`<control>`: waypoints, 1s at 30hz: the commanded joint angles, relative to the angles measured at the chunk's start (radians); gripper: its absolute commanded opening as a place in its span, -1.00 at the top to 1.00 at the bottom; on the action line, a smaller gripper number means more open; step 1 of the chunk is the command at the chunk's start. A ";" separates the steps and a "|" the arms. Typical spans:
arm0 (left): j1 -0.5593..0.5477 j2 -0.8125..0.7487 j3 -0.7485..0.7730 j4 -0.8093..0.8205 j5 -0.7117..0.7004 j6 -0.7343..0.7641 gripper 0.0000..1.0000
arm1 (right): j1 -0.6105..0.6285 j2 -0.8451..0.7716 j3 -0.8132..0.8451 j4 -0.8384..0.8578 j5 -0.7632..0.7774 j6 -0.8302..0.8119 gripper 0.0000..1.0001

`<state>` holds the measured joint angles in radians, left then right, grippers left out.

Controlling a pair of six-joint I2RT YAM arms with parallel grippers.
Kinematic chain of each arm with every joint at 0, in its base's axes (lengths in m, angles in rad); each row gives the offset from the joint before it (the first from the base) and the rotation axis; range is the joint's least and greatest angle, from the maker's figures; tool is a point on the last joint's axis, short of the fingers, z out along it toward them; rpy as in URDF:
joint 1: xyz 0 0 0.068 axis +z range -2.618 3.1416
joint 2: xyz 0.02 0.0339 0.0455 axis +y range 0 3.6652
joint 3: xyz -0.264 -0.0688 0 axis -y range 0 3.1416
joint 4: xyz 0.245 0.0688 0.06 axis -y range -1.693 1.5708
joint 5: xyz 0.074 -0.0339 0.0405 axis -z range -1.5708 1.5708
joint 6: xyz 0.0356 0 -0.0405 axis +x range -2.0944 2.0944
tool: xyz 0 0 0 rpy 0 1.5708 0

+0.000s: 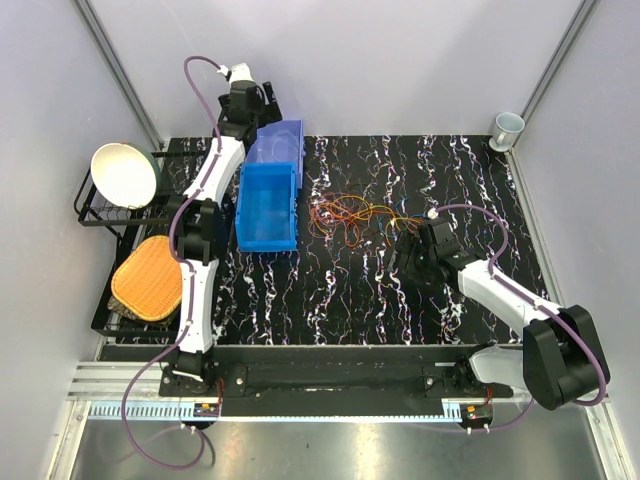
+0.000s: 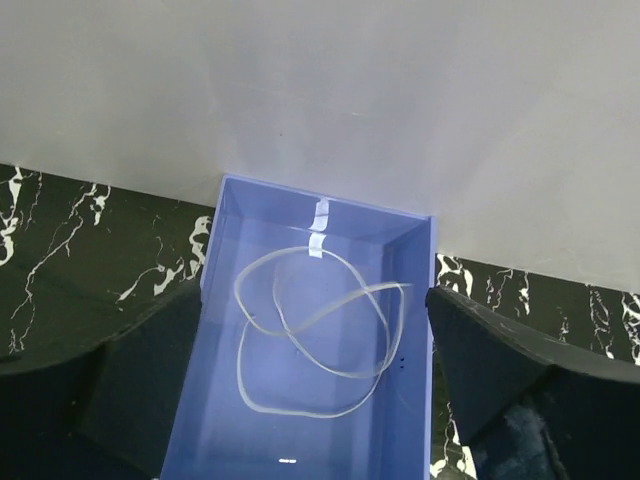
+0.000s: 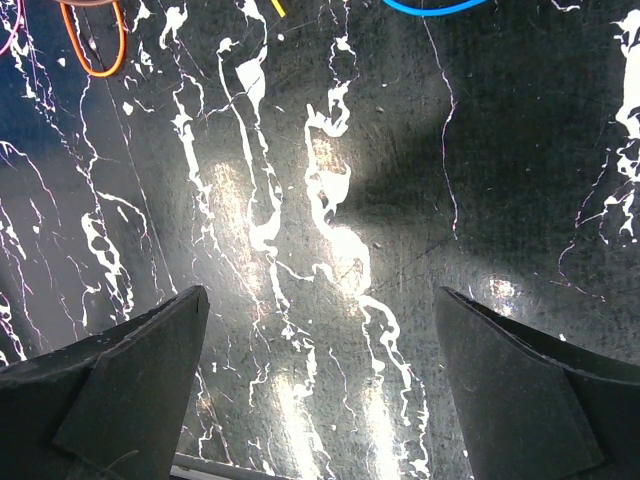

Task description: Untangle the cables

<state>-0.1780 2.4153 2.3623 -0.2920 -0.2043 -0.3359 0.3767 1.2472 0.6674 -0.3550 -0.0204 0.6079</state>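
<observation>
A black counter [image 1: 340, 290] veined with white is enclosed on three sides by plain grey walls [image 1: 400, 60]. The left arm [image 1: 200, 270] is stretched far along the counter's left side, its wrist raised over the far end of a blue plastic bin [image 1: 268, 205]. The right arm [image 1: 500, 290] is bent inward from the near right corner and kept low over the marble.

A black wire dish rack [image 1: 95, 215] is set at the left edge. It carries a white bowl [image 1: 123, 174] and an orange woven pad [image 1: 147, 278]. A pale mug [image 1: 507, 128] is seen in the far right corner.

The cables [image 1: 355, 215] are heaped in a loose orange, red and yellow tangle at mid-counter, just right of the bin. One pale cable [image 2: 300, 412] is coiled on the bin floor.

The left end effector [image 2: 315, 340] is spread wide above that coil, nothing gripped. The right end effector [image 3: 320, 330] is likewise spread wide over bare counter, with an orange loop [image 3: 100, 50] and a blue strand [image 3: 430, 8] lying beyond its fingertips.
</observation>
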 commanded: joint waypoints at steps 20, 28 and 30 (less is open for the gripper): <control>-0.227 -0.558 -0.458 -0.291 -0.009 -0.039 -0.97 | -0.001 -0.135 0.095 -0.107 0.001 0.035 -0.99; -0.379 -0.620 -0.728 -0.185 0.091 -0.290 -0.86 | -0.001 -0.216 0.043 -0.125 -0.041 0.088 -0.99; -0.397 -0.640 -0.814 -0.109 0.100 -0.397 -0.86 | -0.001 -0.235 0.032 -0.133 -0.049 0.098 -0.99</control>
<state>-0.5373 1.8290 1.6508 -0.5373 -0.1589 -0.5312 0.3767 1.0538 0.7174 -0.4622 -0.0475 0.6697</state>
